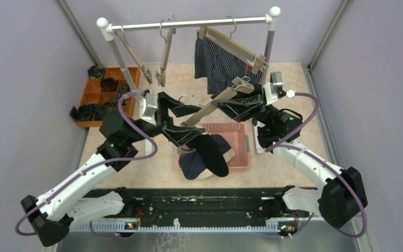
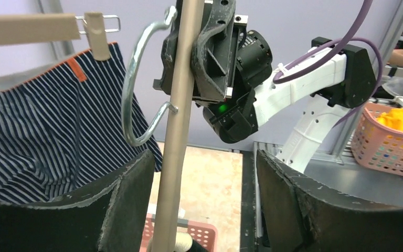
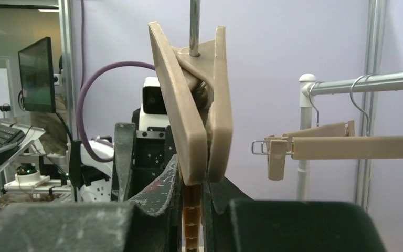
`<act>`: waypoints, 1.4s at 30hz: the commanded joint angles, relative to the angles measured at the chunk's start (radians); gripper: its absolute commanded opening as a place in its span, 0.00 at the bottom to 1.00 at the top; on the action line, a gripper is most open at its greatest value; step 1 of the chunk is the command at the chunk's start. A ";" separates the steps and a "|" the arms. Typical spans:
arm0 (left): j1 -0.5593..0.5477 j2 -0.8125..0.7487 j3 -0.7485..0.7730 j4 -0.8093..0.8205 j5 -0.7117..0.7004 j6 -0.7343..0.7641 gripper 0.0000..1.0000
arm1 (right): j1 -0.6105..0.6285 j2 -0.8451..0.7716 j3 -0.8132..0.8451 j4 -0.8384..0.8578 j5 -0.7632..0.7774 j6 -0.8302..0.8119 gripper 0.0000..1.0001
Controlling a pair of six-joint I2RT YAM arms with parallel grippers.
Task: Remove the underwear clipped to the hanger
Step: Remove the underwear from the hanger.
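Underwear with navy stripes [image 1: 220, 65] hangs clipped on the rack [image 1: 189, 23]; a black pair [image 1: 213, 155] droops over the pink basket [image 1: 240, 149]. My right tool [image 3: 191, 210] clamps a bare wooden hanger [image 2: 176, 131], and my left tool [image 2: 204, 199] stands apart around it. Withdrawing carelessly, I could snag its metal hook [image 2: 136, 94].

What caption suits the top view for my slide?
Right gripper holds a wooden hanger above the pink basket; striped underwear hangs clipped on the rack.
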 commanded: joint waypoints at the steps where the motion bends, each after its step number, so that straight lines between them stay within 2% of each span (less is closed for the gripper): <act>1: -0.004 -0.075 0.043 -0.127 -0.055 0.125 0.77 | 0.004 -0.045 0.049 0.038 0.032 -0.014 0.00; 5: -0.004 -0.116 0.014 -0.213 -0.123 0.181 0.77 | 0.004 -0.053 0.057 0.061 0.034 0.002 0.00; 17: -0.004 -0.088 -0.051 -0.249 -0.266 0.238 0.78 | 0.005 -0.120 0.053 0.038 0.048 -0.004 0.00; 22: -0.004 -0.093 -0.064 -0.188 -0.252 0.232 0.66 | 0.004 -0.124 0.046 0.017 0.056 -0.019 0.00; 27: -0.004 -0.116 -0.075 -0.162 -0.237 0.226 0.62 | 0.004 -0.120 0.048 -0.009 0.073 -0.047 0.00; 31: -0.004 -0.135 -0.091 -0.150 -0.251 0.220 0.53 | 0.004 -0.107 0.050 -0.023 0.089 -0.065 0.00; 36: -0.004 -0.141 -0.095 -0.146 -0.265 0.223 0.54 | 0.003 -0.074 0.056 -0.013 0.113 -0.071 0.00; 42: -0.004 -0.136 -0.093 -0.142 -0.260 0.233 0.44 | -0.013 -0.037 0.027 0.080 0.177 -0.024 0.00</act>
